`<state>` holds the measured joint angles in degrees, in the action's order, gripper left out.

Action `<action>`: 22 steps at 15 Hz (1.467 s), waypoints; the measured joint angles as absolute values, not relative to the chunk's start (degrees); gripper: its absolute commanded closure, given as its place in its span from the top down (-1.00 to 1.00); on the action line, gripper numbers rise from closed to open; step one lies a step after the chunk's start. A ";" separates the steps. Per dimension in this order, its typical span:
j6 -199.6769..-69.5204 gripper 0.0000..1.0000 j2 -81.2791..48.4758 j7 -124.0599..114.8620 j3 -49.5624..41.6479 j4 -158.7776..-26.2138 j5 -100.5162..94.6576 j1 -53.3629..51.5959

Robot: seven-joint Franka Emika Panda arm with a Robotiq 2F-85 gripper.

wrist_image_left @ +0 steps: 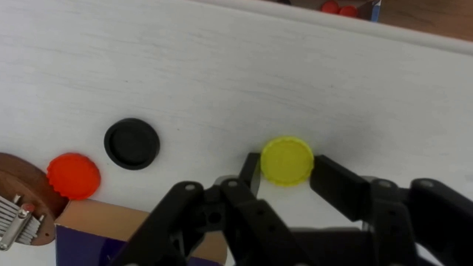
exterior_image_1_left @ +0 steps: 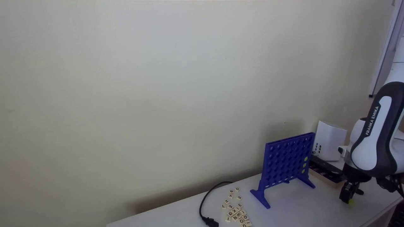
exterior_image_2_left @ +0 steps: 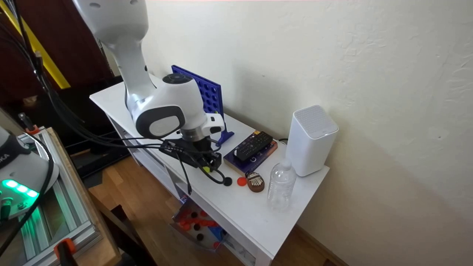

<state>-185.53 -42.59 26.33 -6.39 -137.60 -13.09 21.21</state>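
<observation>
Arm (exterior_image_2_left: 177,101) bent downward over a white counter (exterior_image_2_left: 242,207), end effector (wrist_image_left: 287,163) pointing down near the counter's surface, pinching a yellow disc (wrist_image_left: 286,161) by opposite edges, black disc (wrist_image_left: 132,144) lying flat nearby, red disc (wrist_image_left: 74,176) just beyond it

franka panda arm (exterior_image_2_left: 135,68): white with dark trim, seen in both exterior views, descending from well above the yellow disc (wrist_image_left: 286,162)
forearm link (exterior_image_1_left: 367,154): marked "franka emika", leaning, above the yellow disc
wrist (exterior_image_2_left: 193,133): silvery ring under white housing, directed downward, above the yellow disc
robotiq gripper (wrist_image_left: 286,161): black, aimed down at the yellow disc, pinching its opposite edges
fingertips (wrist_image_left: 252,170): one on either side of the yellow disc, seemingly touching its rim
finger linkages (wrist_image_left: 258,227): black bars, visible round pins, behind the fingertips
base (exterior_image_2_left: 35,168): partly seen, status lights (exterior_image_2_left: 23,188) glowing green, well apart from the yellow disc
</observation>
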 measured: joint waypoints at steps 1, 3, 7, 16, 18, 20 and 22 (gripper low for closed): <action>-185.52 -0.67 -42.57 26.17 -6.08 -137.51 -13.09 21.27; -185.52 -0.67 -42.11 24.86 -4.89 -137.48 -13.09 21.74; -185.52 -0.67 -39.48 21.87 -1.71 -137.97 -13.09 23.15; -182.75 1.00 -36.73 18.00 -5.42 -139.33 -12.88 20.20; -181.62 1.00 -36.75 17.97 -7.07 -139.33 -12.88 18.93; -181.15 1.00 -36.91 17.97 -7.65 -139.32 -12.88 18.19; -180.71 0.97 -37.23 17.97 -7.66 -139.23 -12.88 17.71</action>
